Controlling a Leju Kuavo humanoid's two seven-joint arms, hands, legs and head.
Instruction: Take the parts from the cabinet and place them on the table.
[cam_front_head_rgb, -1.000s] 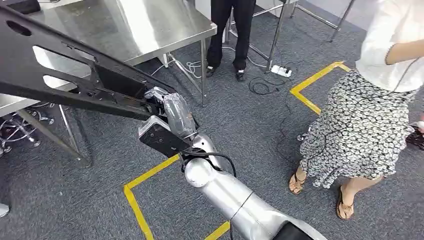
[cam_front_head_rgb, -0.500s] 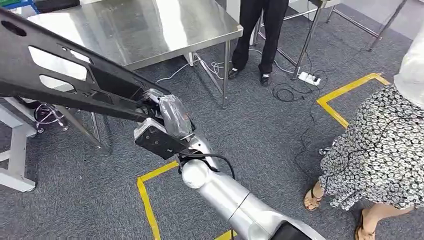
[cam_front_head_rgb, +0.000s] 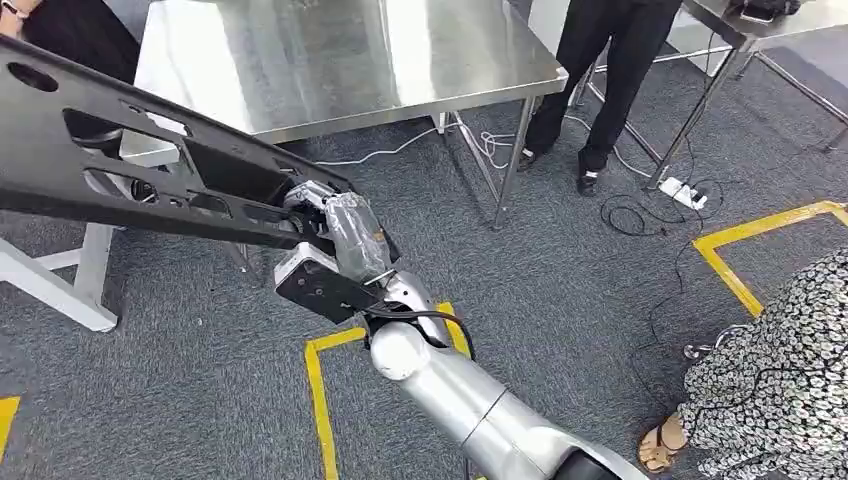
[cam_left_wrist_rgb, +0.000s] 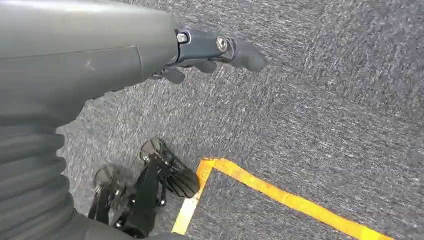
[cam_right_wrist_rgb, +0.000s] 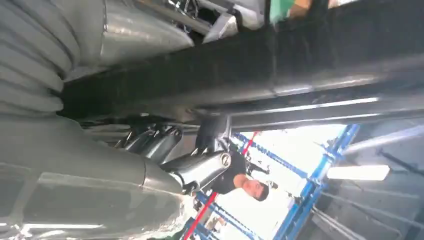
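Observation:
A long black plastic part (cam_front_head_rgb: 150, 170) with several cut-outs stretches from the head view's left edge to the middle. My right hand (cam_front_head_rgb: 335, 235) grips its near end, the silver arm rising from below. In the right wrist view the black part (cam_right_wrist_rgb: 280, 65) crosses close above my right hand (cam_right_wrist_rgb: 125, 165), whose thumb and fingers close around it. The steel table (cam_front_head_rgb: 340, 60) stands ahead, beyond the part. My left hand (cam_left_wrist_rgb: 150, 55) hangs over the grey carpet with its fingers apart and nothing in it.
A person in dark trousers (cam_front_head_rgb: 615, 70) stands by the table's right corner. Another person in a patterned skirt (cam_front_head_rgb: 770, 370) is at the lower right. Yellow floor tape (cam_front_head_rgb: 320, 400), cables and a power strip (cam_front_head_rgb: 685, 190) lie on the carpet. A second table (cam_front_head_rgb: 770, 20) is at top right.
The whole view has swung, so the steel table now sits more central and the person in the skirt has slid toward the right edge. My right hand keeps its hold on the black part.

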